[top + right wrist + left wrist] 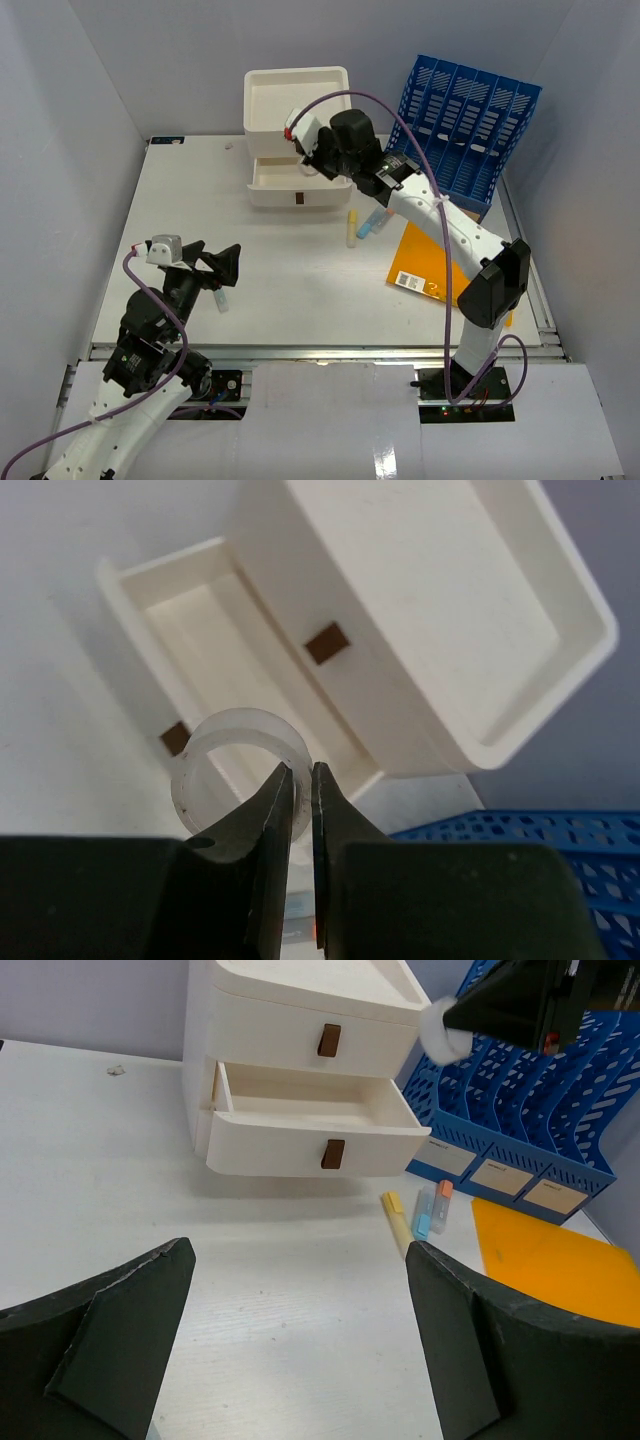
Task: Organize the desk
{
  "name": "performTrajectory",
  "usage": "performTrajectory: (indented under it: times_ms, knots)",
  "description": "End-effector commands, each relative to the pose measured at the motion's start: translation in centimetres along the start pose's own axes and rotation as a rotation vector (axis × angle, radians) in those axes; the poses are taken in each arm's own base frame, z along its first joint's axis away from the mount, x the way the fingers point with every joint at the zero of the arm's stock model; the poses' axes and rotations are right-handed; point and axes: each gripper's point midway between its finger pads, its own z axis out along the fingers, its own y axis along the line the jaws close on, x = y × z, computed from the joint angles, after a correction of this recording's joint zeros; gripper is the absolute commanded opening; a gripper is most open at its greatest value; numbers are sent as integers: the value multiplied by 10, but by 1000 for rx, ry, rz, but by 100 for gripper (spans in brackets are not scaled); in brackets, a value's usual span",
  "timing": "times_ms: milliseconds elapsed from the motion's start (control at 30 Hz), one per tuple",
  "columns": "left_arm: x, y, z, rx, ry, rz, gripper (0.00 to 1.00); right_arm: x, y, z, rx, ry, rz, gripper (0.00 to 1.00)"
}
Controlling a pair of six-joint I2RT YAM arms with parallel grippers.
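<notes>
One hand aloft, ring between fingers

No word, brand or number can be read with certainty. A white sticker printed with dark barcode-like bars is seen on the orange folder, and a small dark mark is printed just beside it, but its shape cannot be made out. In the left wrist view, three pale label cards are seen along the front base of the blue file rack. Faint small print is carried on them, too small to be read.
</notes>
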Motion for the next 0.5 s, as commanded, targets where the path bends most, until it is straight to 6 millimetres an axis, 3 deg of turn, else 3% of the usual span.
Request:
performTrajectory:
  times_ms: [0,67,300,467]
  knots:
    - [4,-2,1,9,20,0,98,12,-61,17,286,39,63,8]
    - [6,-2,1,12,27,2,98,9,-76,20,351,24,66,8]
    - [7,-2,2,11,30,3,98,44,-80,49,362,79,104,9]
    - [8,-3,3,13,37,6,98,61,-66,61,309,98,115,25]
